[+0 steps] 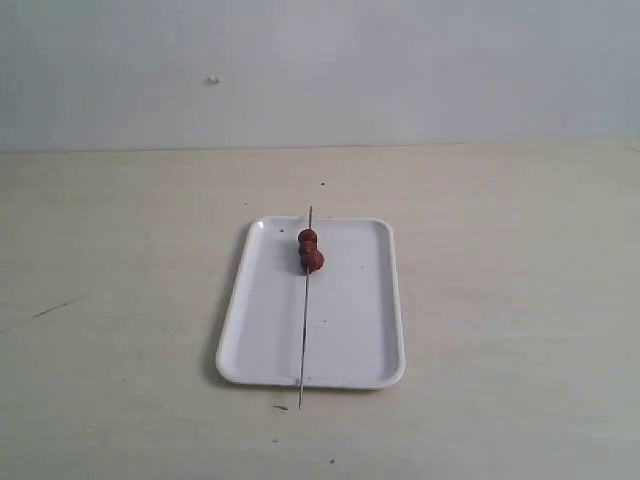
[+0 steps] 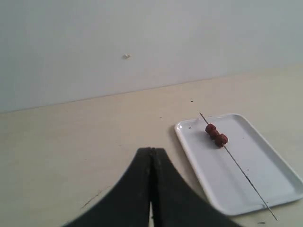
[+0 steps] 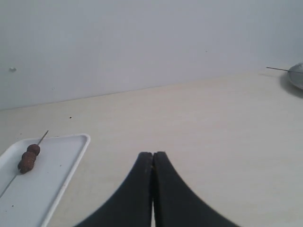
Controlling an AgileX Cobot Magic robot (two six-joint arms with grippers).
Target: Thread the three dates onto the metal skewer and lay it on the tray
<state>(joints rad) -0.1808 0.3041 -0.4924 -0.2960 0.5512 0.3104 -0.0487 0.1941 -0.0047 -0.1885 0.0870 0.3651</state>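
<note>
Closest in, the left gripper (image 2: 151, 152) has its black fingers pressed together, empty, over the pale table (image 1: 120, 300). To its right sits the white tray (image 1: 360, 330), with the metal skewer (image 1: 303, 330) lying lengthwise on it, both tips overhanging the rims. Three dates (image 1: 311, 252) sit threaded, touching, near its far end. Further right, the right gripper (image 3: 153, 155) is likewise pressed together, holding nothing

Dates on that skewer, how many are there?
3 dates, touching in a row on the metal skewer, over the far half of the tray: farthest, middle, nearest.
</note>
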